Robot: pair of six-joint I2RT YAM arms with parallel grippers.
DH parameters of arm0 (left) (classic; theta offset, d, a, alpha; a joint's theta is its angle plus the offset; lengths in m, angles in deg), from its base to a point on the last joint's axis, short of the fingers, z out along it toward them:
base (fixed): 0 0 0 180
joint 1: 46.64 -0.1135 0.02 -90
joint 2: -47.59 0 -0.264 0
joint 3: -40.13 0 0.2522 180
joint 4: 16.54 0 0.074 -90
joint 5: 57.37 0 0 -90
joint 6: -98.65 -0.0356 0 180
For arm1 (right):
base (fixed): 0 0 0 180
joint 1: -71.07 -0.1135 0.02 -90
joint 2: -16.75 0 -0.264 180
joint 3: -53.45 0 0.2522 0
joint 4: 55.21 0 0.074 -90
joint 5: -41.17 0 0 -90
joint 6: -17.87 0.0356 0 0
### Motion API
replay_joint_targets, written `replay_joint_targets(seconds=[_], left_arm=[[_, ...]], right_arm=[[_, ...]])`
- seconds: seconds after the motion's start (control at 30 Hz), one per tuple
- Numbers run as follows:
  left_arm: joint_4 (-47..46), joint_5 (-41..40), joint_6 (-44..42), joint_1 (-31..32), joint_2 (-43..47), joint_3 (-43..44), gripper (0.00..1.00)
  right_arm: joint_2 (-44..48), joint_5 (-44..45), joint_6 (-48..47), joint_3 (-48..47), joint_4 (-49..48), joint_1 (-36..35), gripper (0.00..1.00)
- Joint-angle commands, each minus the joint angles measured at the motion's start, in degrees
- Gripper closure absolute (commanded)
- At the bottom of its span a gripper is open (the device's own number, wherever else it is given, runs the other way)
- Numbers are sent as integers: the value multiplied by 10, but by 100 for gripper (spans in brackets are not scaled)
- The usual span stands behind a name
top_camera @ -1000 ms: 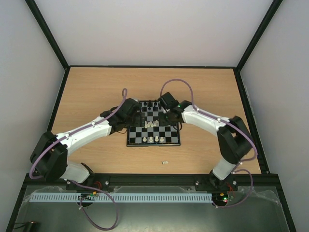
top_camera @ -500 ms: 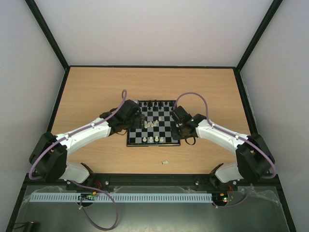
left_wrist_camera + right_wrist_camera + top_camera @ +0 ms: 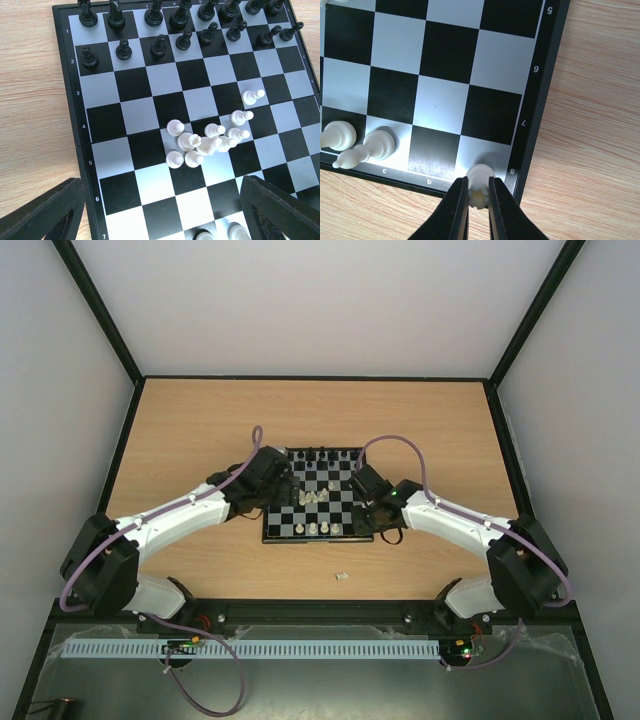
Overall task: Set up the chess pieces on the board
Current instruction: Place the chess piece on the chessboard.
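Observation:
The board [image 3: 300, 510] lies mid-table. Black chess pieces [image 3: 160, 30] fill its two far rows. A heap of white pieces [image 3: 207, 142] sits near the centre, some tipped over. My right gripper [image 3: 479, 200] is shut on a white rook [image 3: 480, 176] that stands on the pale corner square by the "8" mark, at the board's near right corner [image 3: 370, 533]. Four more white pieces [image 3: 370, 146] stand further along that edge row. My left gripper [image 3: 165, 220] hovers open over the board's left half, its fingers [image 3: 45, 215] wide apart with nothing between them.
One small white piece [image 3: 341, 576] lies on the wooden table in front of the board. Black frame rails [image 3: 120, 460] bound the table's sides. The right arm [image 3: 450, 515] reaches in from the right and the left arm [image 3: 190, 510] from the left.
The right arm has swung from the board's far middle to its near right corner, lowering with the rook. The left arm has stayed where it was.

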Motion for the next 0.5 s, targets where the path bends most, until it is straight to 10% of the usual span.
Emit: replay_joint_targets(seconds=[0.0,0.47], left_arm=[[-6,5,1,-1,4,-3,12],[-2,2,1,-1,12,-5,12]], right_arm=[[-10,7,11,12,18,-8,89],[-30,12,7,9,4,-11,80]])
